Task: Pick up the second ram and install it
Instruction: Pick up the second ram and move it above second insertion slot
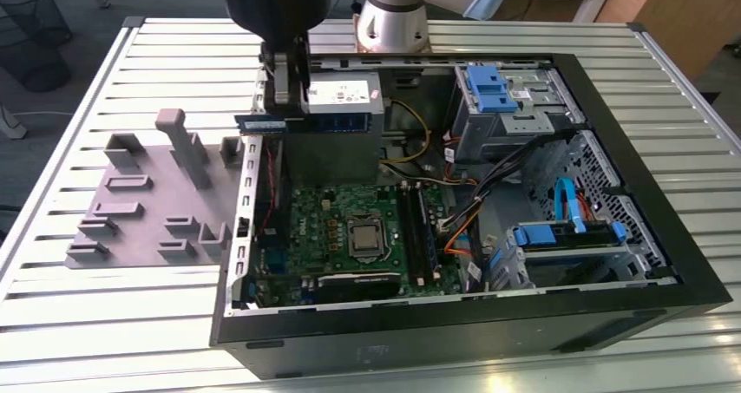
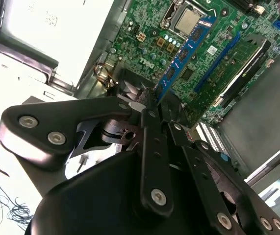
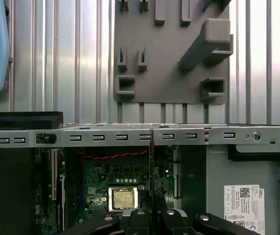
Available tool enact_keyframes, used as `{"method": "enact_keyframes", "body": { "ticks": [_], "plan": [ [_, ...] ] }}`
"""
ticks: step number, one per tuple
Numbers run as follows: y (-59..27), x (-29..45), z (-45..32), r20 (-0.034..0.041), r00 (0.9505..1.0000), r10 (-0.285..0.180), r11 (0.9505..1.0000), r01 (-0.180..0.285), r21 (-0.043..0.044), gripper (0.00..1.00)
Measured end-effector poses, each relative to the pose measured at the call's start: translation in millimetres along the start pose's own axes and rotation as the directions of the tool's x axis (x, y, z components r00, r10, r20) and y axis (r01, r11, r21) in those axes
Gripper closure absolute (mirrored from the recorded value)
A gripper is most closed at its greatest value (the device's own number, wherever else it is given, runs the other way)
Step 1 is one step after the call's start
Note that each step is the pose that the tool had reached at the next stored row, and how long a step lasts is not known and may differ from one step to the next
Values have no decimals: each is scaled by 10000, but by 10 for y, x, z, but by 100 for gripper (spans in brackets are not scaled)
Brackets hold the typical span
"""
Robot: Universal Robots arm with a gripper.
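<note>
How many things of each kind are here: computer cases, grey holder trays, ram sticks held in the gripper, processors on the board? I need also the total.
Computer case: 1
Grey holder tray: 1
Second ram, held in the gripper: 1
Processor: 1
Total: 4

You hold the second ram in the gripper above the open case, near its wall at the exterior view's left. The power supply stands just beside the stick. Below, the motherboard lies free from above. Cables crowd the black slots on the exterior view's right side, and the drive cage stands beyond them.
</note>
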State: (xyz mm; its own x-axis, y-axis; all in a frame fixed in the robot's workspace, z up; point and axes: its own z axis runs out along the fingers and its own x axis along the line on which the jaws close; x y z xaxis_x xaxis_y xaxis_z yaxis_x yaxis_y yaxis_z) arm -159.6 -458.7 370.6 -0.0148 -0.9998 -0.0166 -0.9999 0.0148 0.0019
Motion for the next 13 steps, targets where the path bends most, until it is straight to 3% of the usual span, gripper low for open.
{"method": "enact_keyframes", "body": {
  "ticks": [13],
  "plan": [
    [-151, -2, 0, 0, 10000, -1, 10000, 1, 0, 86]
  ]
}}
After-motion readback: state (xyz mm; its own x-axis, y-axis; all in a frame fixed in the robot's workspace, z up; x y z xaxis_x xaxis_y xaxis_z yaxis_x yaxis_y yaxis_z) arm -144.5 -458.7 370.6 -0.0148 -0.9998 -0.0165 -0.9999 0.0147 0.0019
